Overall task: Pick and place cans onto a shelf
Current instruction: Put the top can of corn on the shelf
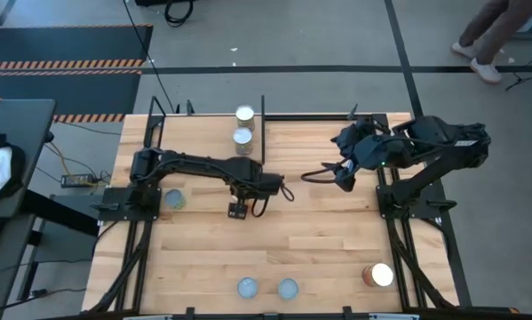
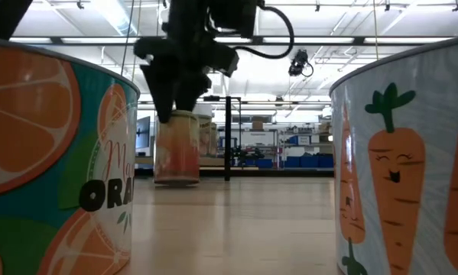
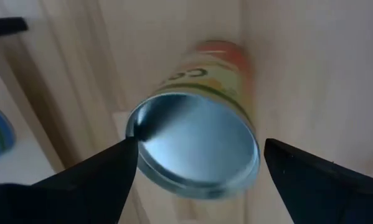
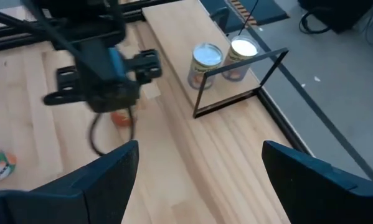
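Near the worktop (image 1: 337, 240) centre, left gripper (image 3: 195, 155) hung spread over an upright orange, silver-topped tin can (image 3: 195, 146); best to drop straight & centre jaws before closing. Right gripper (image 4: 195, 165) waited spread.

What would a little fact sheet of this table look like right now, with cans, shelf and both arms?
cans on shelf: two, standing upright
shelf: light-wood board in a black rod frame at the table's far edge
left gripper: open, poised above an orange-sided can, fingers either side, not closed on it
right gripper: open, holding nothing, raised over the table's right half
other cans on table: one by the left arm's base, two at the near edge, one near the right corner
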